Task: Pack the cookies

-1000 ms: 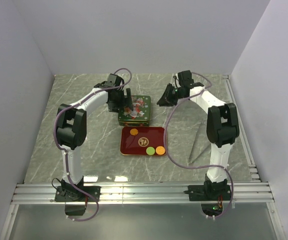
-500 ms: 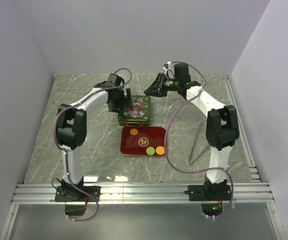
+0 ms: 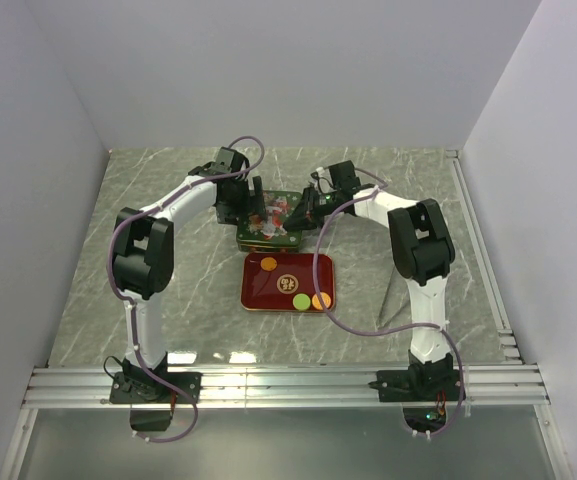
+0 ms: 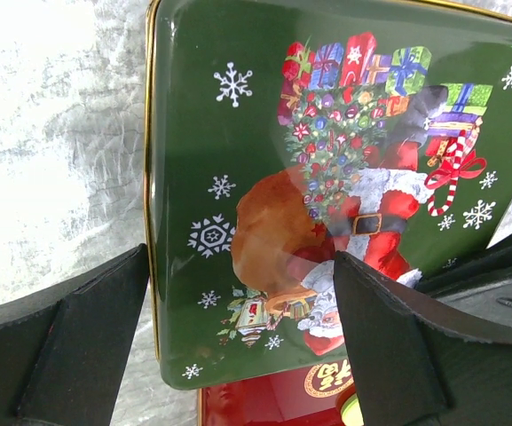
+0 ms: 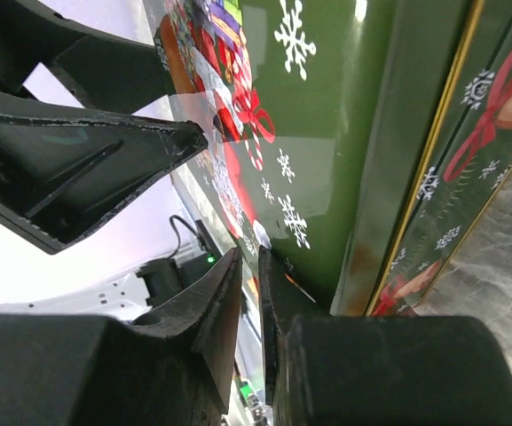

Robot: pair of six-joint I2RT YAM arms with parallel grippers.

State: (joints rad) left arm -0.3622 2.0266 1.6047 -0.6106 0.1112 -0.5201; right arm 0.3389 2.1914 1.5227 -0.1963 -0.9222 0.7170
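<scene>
A green Christmas tin (image 3: 271,222) stands behind a red tray (image 3: 266,296). On the tray lie an orange cookie (image 3: 268,264), a green cookie (image 3: 300,300) and a second orange cookie (image 3: 321,300), around a gold emblem (image 3: 289,281). My left gripper (image 3: 256,205) is open above the tin's left part; its wrist view shows the jaws (image 4: 238,266) spread over the printed lid (image 4: 238,133). My right gripper (image 3: 306,210) is shut, its tip (image 5: 248,262) over the front right part of the tin's lid.
A pair of thin grey tongs (image 3: 393,285) lies on the marble table right of the tray. White walls close in the left, back and right. Purple cables loop off both arms. A metal rail runs along the near edge.
My right arm has swung left from the back right and brought its shut gripper down over the front right part of the tin's lid. The left arm, tin and cookies have not moved.
</scene>
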